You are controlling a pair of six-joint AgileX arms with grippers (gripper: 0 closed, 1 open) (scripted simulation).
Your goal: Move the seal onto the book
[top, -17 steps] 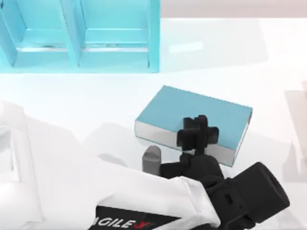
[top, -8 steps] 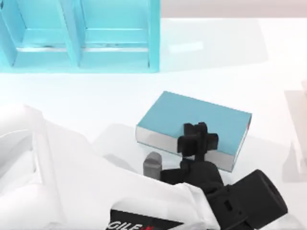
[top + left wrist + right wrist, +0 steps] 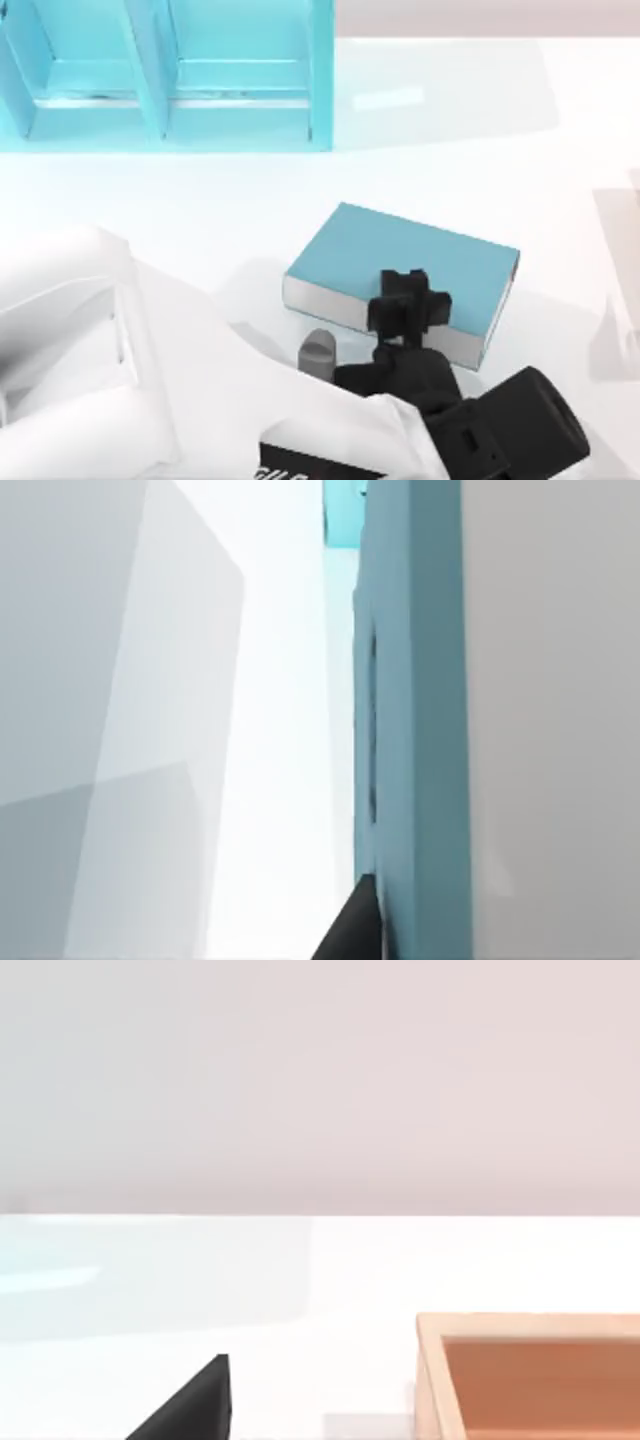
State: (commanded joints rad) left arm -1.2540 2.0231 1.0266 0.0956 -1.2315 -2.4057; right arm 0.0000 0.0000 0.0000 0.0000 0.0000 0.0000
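The book (image 3: 380,250), with a teal cover and white page edges, is held in my left gripper above the table's middle front. My left gripper (image 3: 408,300) grips the book's near long edge, its black body covering whatever is under it. The seal is hidden. My left arm's white link (image 3: 200,400) fills the front left of the top view. In the right wrist view, a dark tip of my right gripper (image 3: 190,1405) shows above the white table.
A large teal shelf unit (image 3: 165,75) stands at the back left. A small grey cylinder (image 3: 318,350), part of my left arm's wrist, shows just off the book's near left corner. A wooden box (image 3: 530,1370) sits on the table in the right wrist view.
My left gripper has shifted toward the table's front. The book and the grey cylinder have shifted the same way with it. The white arm link has swung further into view.
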